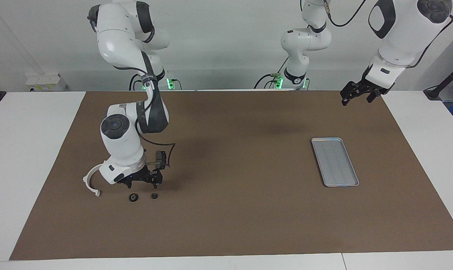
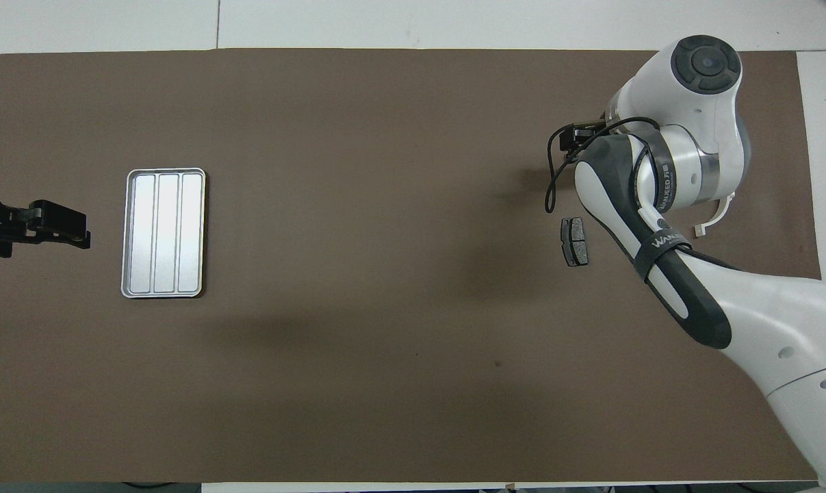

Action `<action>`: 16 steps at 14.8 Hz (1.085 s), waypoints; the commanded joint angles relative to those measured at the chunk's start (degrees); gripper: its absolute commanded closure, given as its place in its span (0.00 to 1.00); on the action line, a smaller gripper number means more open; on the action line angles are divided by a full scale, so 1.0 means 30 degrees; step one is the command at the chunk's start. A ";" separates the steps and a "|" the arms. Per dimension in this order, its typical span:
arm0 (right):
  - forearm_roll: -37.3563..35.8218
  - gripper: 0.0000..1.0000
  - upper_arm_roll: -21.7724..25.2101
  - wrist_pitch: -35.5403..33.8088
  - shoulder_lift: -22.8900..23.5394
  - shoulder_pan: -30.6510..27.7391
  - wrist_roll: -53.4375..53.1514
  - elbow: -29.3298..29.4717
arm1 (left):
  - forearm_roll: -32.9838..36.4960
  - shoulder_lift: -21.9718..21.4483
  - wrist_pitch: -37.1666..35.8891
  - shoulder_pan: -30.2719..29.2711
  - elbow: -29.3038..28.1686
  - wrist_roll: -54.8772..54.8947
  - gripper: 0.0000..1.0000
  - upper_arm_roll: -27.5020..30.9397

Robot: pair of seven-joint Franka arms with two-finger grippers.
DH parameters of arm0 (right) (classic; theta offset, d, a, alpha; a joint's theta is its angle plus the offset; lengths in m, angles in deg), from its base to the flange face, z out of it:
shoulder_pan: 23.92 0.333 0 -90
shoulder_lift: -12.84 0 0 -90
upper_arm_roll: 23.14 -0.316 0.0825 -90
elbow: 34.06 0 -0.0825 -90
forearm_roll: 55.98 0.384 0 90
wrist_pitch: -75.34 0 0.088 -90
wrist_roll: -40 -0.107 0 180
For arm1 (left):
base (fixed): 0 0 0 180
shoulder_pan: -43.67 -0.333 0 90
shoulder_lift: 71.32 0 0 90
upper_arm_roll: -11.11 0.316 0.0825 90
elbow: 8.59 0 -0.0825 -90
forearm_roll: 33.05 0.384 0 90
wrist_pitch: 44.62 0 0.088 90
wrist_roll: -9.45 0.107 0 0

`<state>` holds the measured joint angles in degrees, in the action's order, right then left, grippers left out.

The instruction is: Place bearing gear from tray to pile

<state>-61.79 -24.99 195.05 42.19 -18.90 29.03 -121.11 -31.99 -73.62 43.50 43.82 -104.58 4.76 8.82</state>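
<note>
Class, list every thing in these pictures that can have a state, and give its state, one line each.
tray: empty, flat on the mat.
two small round parts: lying on the mat, under the right gripper, untouched.
white arc: flat on the mat.
brake pad: flat on the mat.
right gripper: above the round parts, holding nothing.
left gripper: waiting, raised, empty.
</note>
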 commanded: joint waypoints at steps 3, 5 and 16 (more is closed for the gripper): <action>0.1925 0.00 -0.0290 -0.1229 -0.1608 -0.0765 0.0407 -0.0603 | 0.0233 -0.0347 -0.0076 -0.0108 -0.0171 0.0128 0.00 -0.0115; 0.2404 0.00 -0.0260 -0.2048 -0.2602 -0.0941 0.0523 -0.0691 | 0.0233 -0.0347 -0.0076 -0.0108 -0.0171 0.0128 0.00 -0.0115; 0.2463 0.00 -0.0231 -1.0309 -1.0892 -0.1352 0.0700 -0.1658 | 0.0233 -0.0347 -0.0076 -0.0108 -0.0171 0.0128 0.00 -0.0115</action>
<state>-55.89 -25.01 165.47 14.97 -21.85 29.39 -122.21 -31.99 -73.62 43.50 43.82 -104.58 4.76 8.82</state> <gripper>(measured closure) 0.000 0.000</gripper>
